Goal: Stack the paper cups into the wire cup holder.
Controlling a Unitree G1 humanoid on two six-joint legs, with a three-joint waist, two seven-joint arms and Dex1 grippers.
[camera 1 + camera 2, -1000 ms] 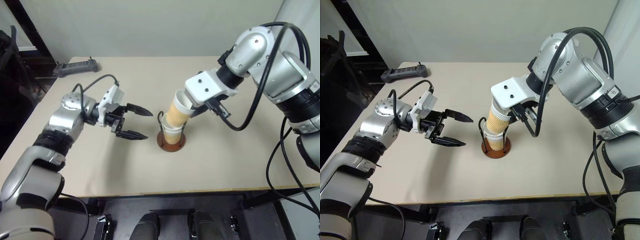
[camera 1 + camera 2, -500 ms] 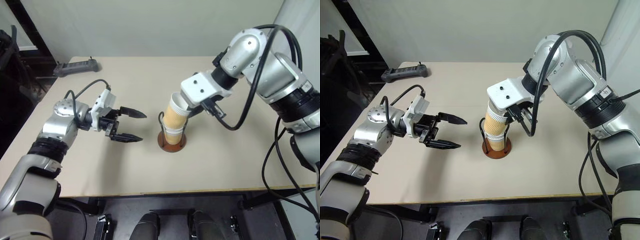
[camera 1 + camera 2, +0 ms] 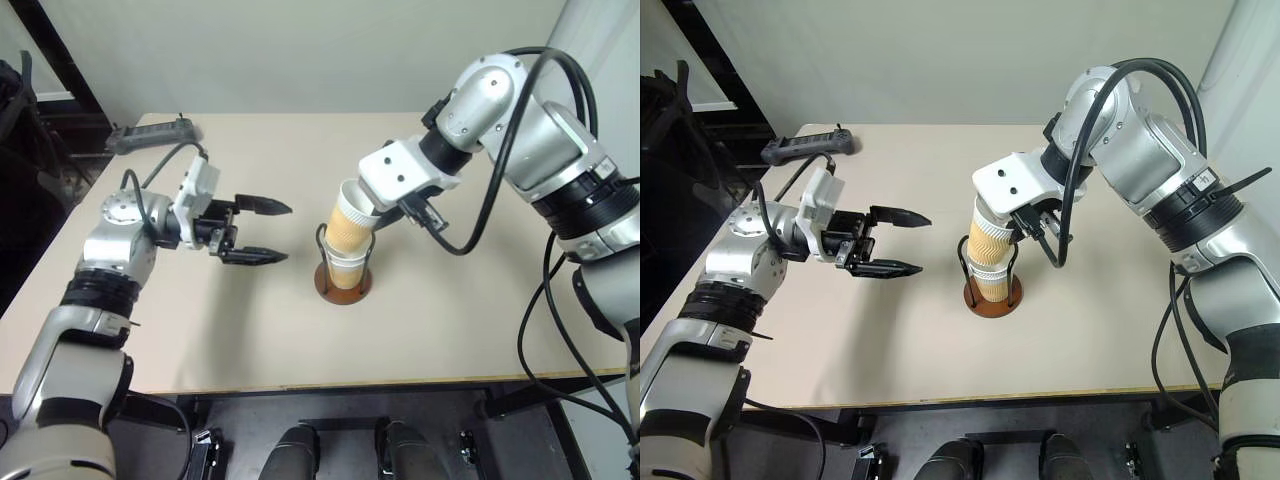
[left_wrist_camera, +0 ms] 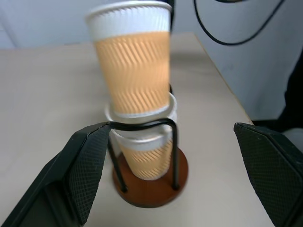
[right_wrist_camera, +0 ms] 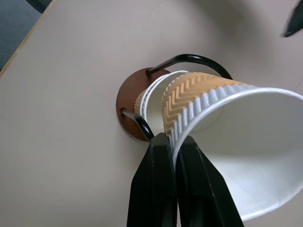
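The wire cup holder (image 3: 343,285), a reddish-brown disc with dark wire loops, stands mid-table with a paper cup (image 4: 144,156) upright in it. A second paper cup (image 3: 350,225) leans over it, its bottom dipped into the lower cup's mouth. My right gripper (image 5: 173,142) is shut on this tilted cup's white rim, one finger inside and one outside. My left gripper (image 3: 288,233) hovers open to the left of the holder, apart from it. It points level at the cups, and its black fingers (image 4: 85,170) frame the holder in the left wrist view.
A black power strip (image 3: 155,133) lies at the table's back left corner. A dark frame stands beyond the left edge. The right arm's black cables (image 3: 1065,235) hang to the right of the cups. Bare tabletop (image 3: 250,330) runs to the front edge.
My left gripper has risen slightly and drawn back a little to the left, still open. The right gripper and its cup have stayed about where they were.
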